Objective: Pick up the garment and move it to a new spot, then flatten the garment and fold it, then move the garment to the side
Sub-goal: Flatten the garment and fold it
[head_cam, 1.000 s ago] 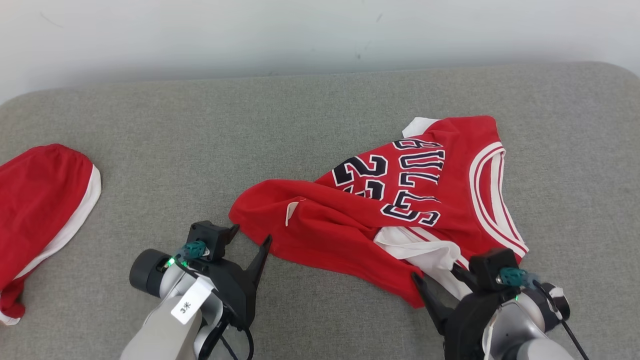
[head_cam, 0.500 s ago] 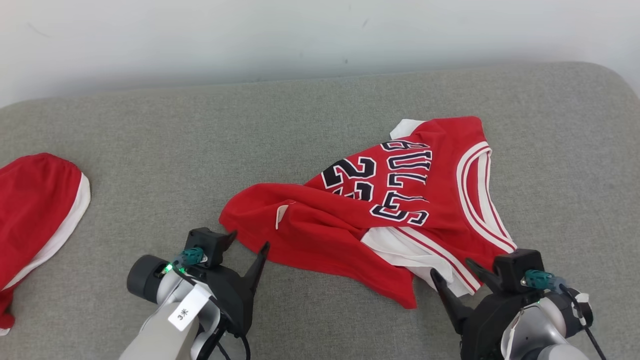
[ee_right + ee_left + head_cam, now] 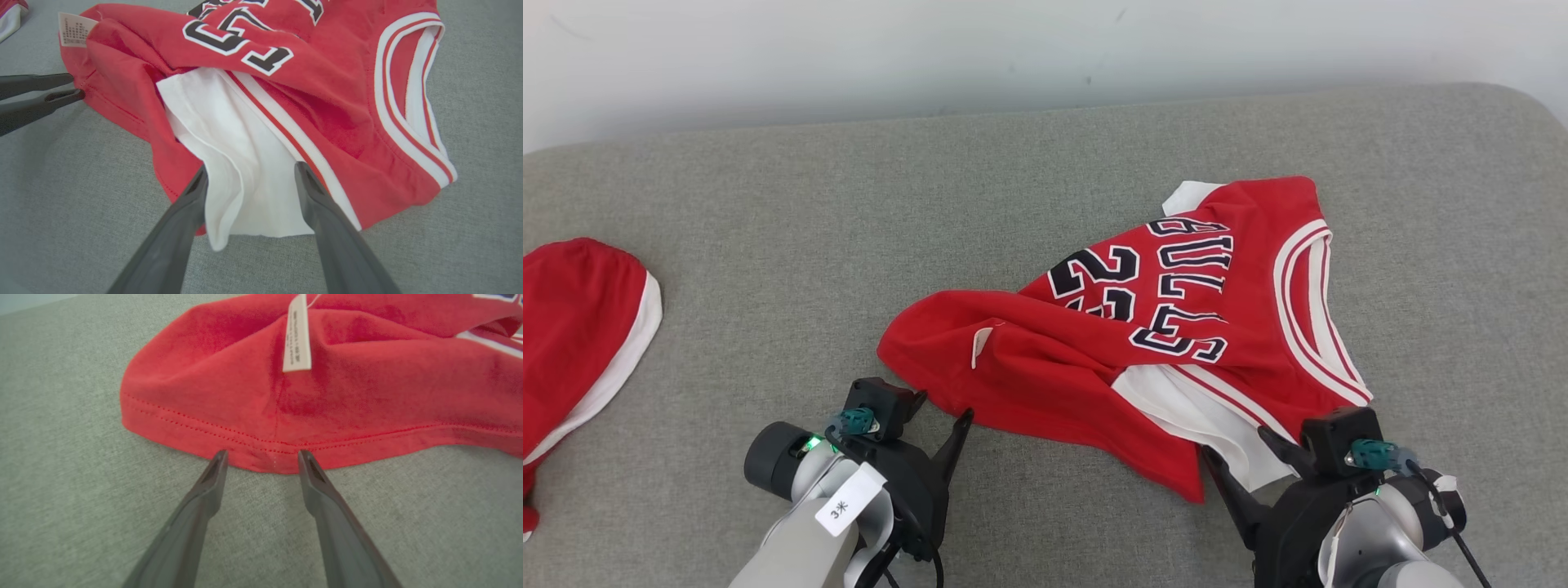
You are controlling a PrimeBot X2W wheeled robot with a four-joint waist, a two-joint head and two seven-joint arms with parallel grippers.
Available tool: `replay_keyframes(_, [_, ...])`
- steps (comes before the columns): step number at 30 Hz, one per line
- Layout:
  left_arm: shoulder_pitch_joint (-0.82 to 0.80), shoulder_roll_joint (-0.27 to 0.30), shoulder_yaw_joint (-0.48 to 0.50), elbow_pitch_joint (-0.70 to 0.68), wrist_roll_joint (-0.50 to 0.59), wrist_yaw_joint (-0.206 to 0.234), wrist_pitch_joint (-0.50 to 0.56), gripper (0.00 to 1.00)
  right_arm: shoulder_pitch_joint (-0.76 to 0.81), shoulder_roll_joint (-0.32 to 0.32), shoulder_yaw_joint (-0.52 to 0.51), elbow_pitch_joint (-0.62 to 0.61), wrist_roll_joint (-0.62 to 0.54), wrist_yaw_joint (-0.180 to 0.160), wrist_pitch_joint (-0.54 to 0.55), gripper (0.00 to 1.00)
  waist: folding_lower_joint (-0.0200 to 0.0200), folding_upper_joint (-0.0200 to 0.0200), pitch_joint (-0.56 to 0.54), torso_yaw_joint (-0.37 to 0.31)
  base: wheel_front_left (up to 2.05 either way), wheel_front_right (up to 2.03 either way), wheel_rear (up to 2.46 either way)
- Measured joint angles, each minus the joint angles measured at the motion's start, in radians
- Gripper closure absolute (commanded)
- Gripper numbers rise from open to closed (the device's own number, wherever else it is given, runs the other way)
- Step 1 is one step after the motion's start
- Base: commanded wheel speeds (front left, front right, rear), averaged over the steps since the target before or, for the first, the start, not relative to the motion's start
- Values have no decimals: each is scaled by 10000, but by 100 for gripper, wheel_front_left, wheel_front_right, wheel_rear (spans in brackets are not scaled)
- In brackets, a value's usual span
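Head view gives us the red jersey (image 3: 1086, 359) lying crumpled right of centre on the grey fabric surface (image 3: 768, 245), number and lettering facing up. Our left end effector (image 3: 942, 406) sits at the jersey's near left hem with its fingers spread. In the left wrist view the two tips rest right at the stitched hem, one on each side of the seam below the white care label (image 3: 297, 335), with no cloth pinched. Our right end effector (image 3: 1233, 441) is spread as well, and in the right wrist view its fingers straddle the white inner panel (image 3: 229, 134) that pokes out from under the red front. A second red and white garment (image 3: 580, 327) lies well apart at the far left.

We judge this to be the opening step, setting up the grasp for the pick-up. Nothing is lifted, flattened or folded yet. The next move calls for both end effectors to ease forward and low, then close, left on the hem and right on the panel edge. If the right takes only the white layer, we expect the jersey to hang twisted.
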Motion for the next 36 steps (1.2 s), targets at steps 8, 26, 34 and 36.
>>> replay_keyframes(8, [-17,35,27,59,-2,0,82,10,46,13,268,100,-86,2,245,0,0,0,66,47,0,0,0])
replay_keyframes(26, [-49,100,77,82,-10,8,86,30,448,-207,247,-119,-259,-48,627,42,0,0,56,-44,0,0,0])
replay_keyframes(34, [-96,79,48,79,-10,13,86,33,448,-207,251,-222,-259,-94,717,49,-1,0,61,-62,0,0,0])
replay_keyframes(36, [-110,56,25,75,-10,13,86,52,448,-207,268,-226,-259,-94,786,54,0,1,68,-54,0,0,0])
